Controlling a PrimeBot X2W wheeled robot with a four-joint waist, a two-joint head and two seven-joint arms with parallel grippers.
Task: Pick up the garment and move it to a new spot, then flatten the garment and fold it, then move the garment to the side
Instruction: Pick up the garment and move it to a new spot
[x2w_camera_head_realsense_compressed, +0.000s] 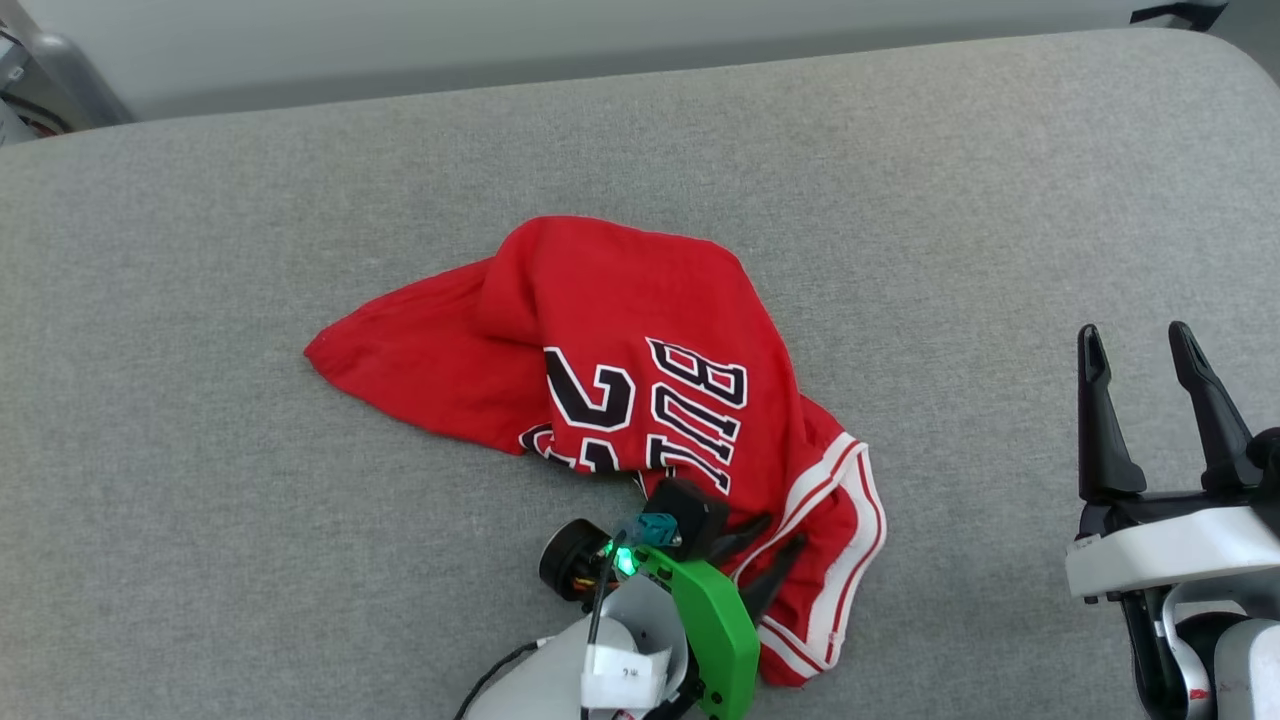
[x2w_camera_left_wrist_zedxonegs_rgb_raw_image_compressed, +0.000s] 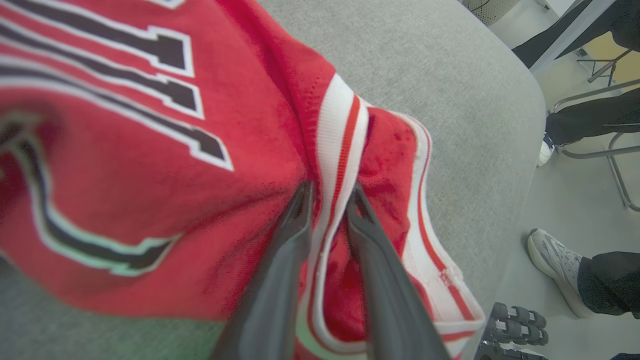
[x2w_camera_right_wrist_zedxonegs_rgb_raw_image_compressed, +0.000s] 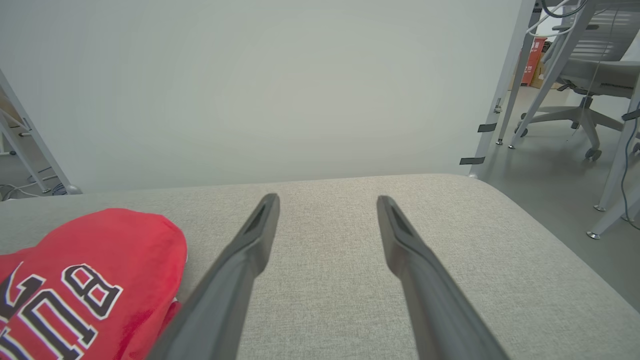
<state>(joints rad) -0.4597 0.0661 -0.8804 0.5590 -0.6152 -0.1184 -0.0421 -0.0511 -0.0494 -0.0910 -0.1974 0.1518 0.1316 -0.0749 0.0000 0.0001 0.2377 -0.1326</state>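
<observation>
The garment (x2w_camera_head_realsense_compressed: 620, 300), a red jersey with black "BULLS" lettering and white-striped trim, lies crumpled in the middle of the grey padded surface (x2w_camera_head_realsense_compressed: 200, 250). My left gripper (x2w_camera_head_realsense_compressed: 778, 540) sits at the garment's near right edge. In the left wrist view its two fingers stand a little apart, with the white-striped trim (x2w_camera_left_wrist_zedxonegs_rgb_raw_image_compressed: 332, 165) of the garment (x2w_camera_left_wrist_zedxonegs_rgb_raw_image_compressed: 150, 150) running between them, so the left gripper (x2w_camera_left_wrist_zedxonegs_rgb_raw_image_compressed: 330, 192) is open. My right gripper (x2w_camera_head_realsense_compressed: 1135, 340) hovers open and empty to the right, clear of the cloth. The right wrist view has the right gripper (x2w_camera_right_wrist_zedxonegs_rgb_raw_image_compressed: 327, 200) over bare fabric and the garment (x2w_camera_right_wrist_zedxonegs_rgb_raw_image_compressed: 90, 260) at its lower left.
The padded surface ends in a rounded edge (x2w_camera_left_wrist_zedxonegs_rgb_raw_image_compressed: 520, 125) on the right. Beyond it are a person's legs and a pale shoe (x2w_camera_left_wrist_zedxonegs_rgb_raw_image_compressed: 555, 260) on the floor. An office chair (x2w_camera_right_wrist_zedxonegs_rgb_raw_image_compressed: 585, 100) and table legs (x2w_camera_right_wrist_zedxonegs_rgb_raw_image_compressed: 505, 80) stand off the far right corner.
</observation>
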